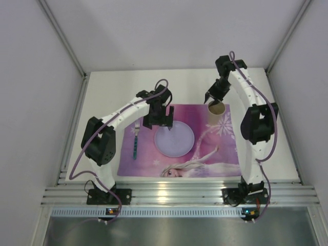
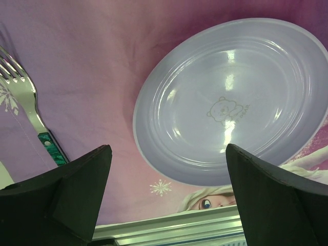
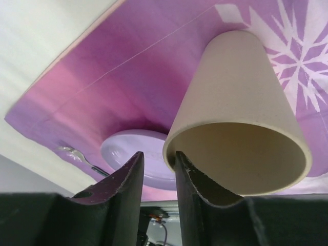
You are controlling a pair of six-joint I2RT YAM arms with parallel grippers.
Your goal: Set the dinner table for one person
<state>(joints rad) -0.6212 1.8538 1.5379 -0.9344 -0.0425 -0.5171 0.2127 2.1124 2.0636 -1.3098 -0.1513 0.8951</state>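
The white dinner table [image 1: 107, 92] carries a purple-pink princess placemat [image 1: 205, 154]. On the mat lie a lilac plate [image 1: 174, 139], a fork [image 1: 136, 139] with a teal handle to its left, and an upright beige cup [image 1: 216, 110] at the mat's far right. My left gripper [image 1: 163, 123] hovers open and empty over the plate's far left edge; the plate [image 2: 230, 102] and fork [image 2: 25, 97] show below it. My right gripper [image 3: 159, 156] straddles the cup's [image 3: 236, 97] rim, one finger inside, one outside with a small gap.
An aluminium rail [image 1: 179, 192] runs along the table's near edge, with both arm bases on it. Grey walls enclose the left, right and back. Bare white tabletop [image 3: 41, 31] lies beyond the mat's far edge.
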